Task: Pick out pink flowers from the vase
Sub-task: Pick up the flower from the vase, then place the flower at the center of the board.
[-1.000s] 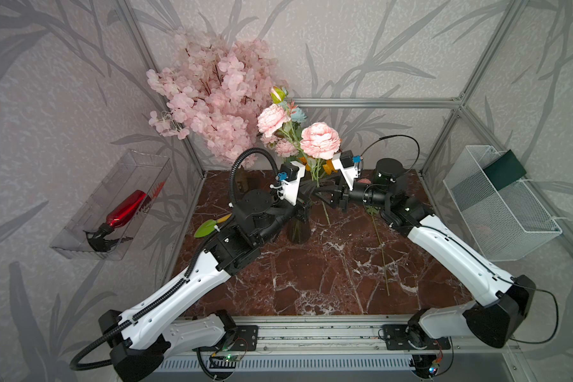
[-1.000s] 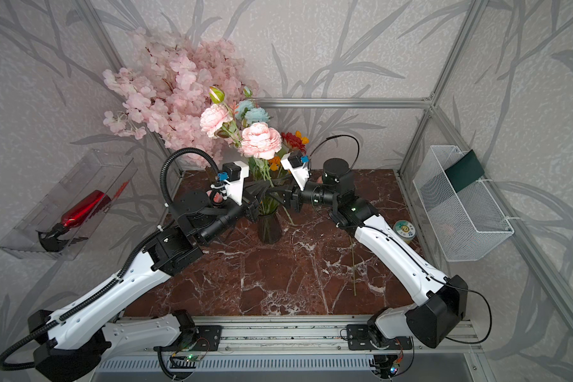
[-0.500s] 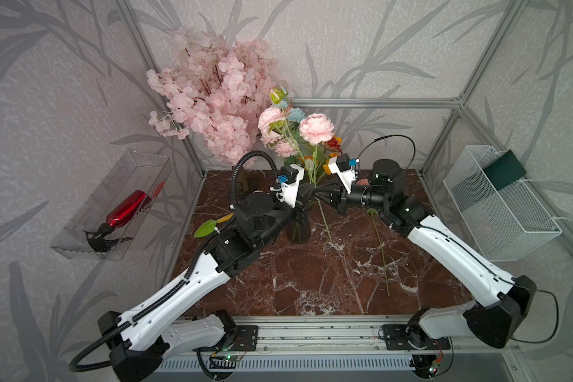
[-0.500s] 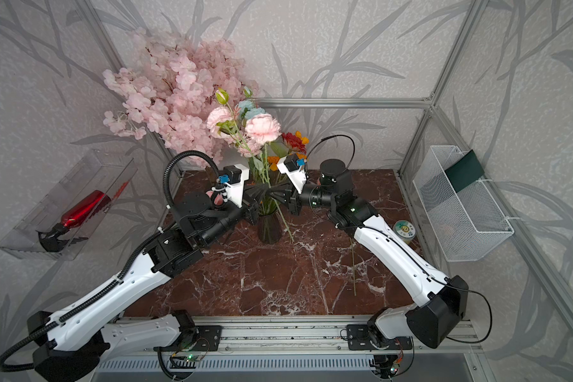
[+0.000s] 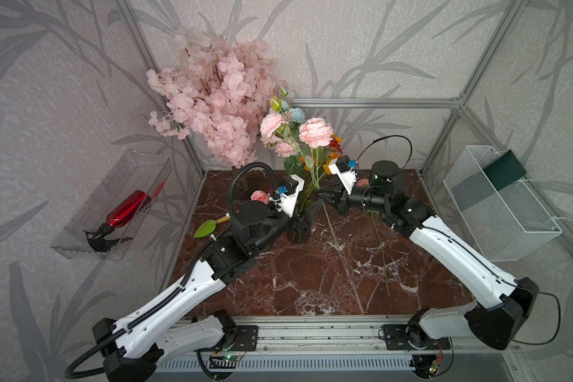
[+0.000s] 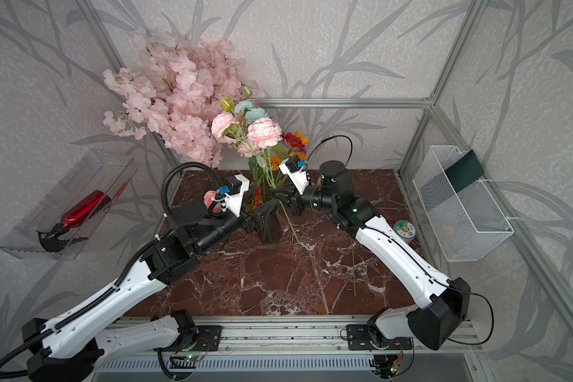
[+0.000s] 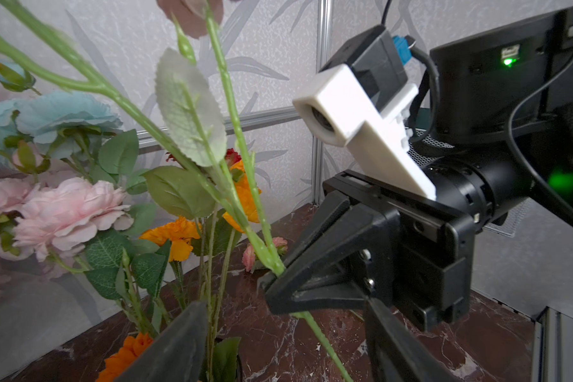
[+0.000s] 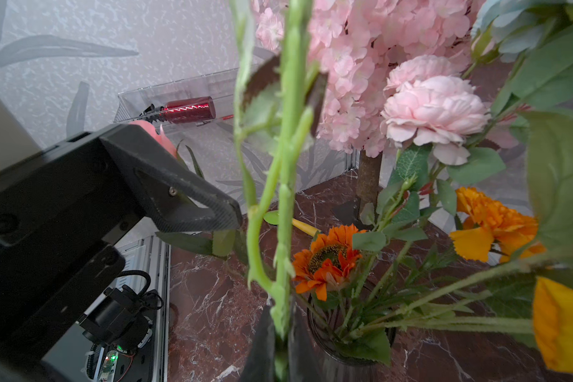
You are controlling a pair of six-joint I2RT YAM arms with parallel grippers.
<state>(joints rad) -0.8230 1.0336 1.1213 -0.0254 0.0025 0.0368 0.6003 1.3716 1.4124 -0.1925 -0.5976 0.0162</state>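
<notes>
While both arms stood nose to nose at mid-frame, right gripper (image 7: 273, 282): pressed together on a green stem (image 7: 260, 243), pinching it low down; the grip showed plainly in the left wrist view.
left gripper (image 5: 308, 215): spread; fingers (image 7: 179, 347) stood wide apart at the lower edge of the left wrist view, clamping nothing, with thin stems rising just beside one of them.
held pink flower (image 5: 315, 133): ruffled bloom above the right gripper, centre of both top views; the lower end of its stem hung outside the vase, just beside it.
vase (image 5: 300, 231): dark glass, upright, centre of frame, at the left gripper's tips; contact could not be told.
pink flowers in vase (image 5: 272, 125): two or three blooms, upper centre, left of the held one.
other blooms in vase: light blue flowers (image 5: 295, 114) at the top, orange flowers (image 8: 328, 261) low near the rim.
pink flowers on table: one bloom (image 5: 258, 195) behind the left wrist, another (image 5: 363, 182) behind the right wrist; a long bare stem (image 5: 382, 261) lay flat toward the lower right.
blossom tree (image 5: 219, 99): upper left of centre, in the back corner.
table (image 5: 311, 281): dark red marble.
clear tray (image 5: 80, 244): on the wall at left, red bottle (image 5: 126, 208) inside.
wire basket (image 5: 497, 205): on the wall at right.
</notes>
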